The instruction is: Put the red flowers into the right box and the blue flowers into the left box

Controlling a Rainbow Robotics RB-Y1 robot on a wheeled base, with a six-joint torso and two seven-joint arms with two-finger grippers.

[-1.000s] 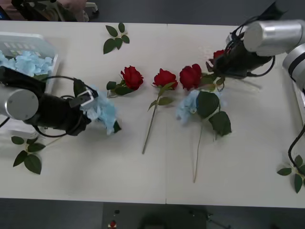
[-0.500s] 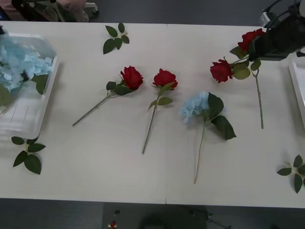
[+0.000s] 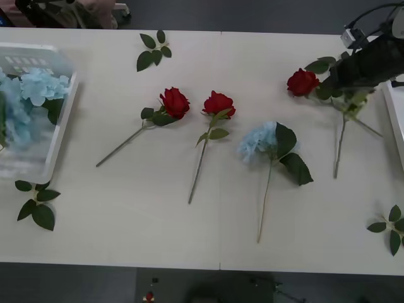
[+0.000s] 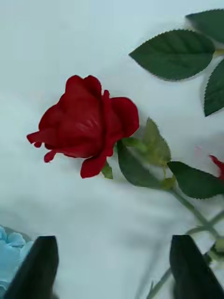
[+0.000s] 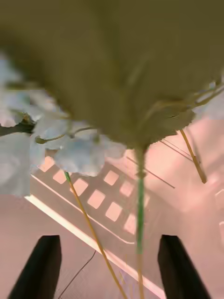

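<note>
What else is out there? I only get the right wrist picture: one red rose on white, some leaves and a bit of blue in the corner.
Observer: Two more red roses lie further along the table toward the robot's left, a little apart from each other.
Visitor: And that bit of blue?
Observer: Most likely the one blue flower lying between those roses and the rose in front of the right gripper. Its stem points back toward the robot.
Visitor: Where do the blue ones go?
Observer: Into the left box at the table's left end. Blue flowers are already in it, and the left gripper hangs open over it.
</note>
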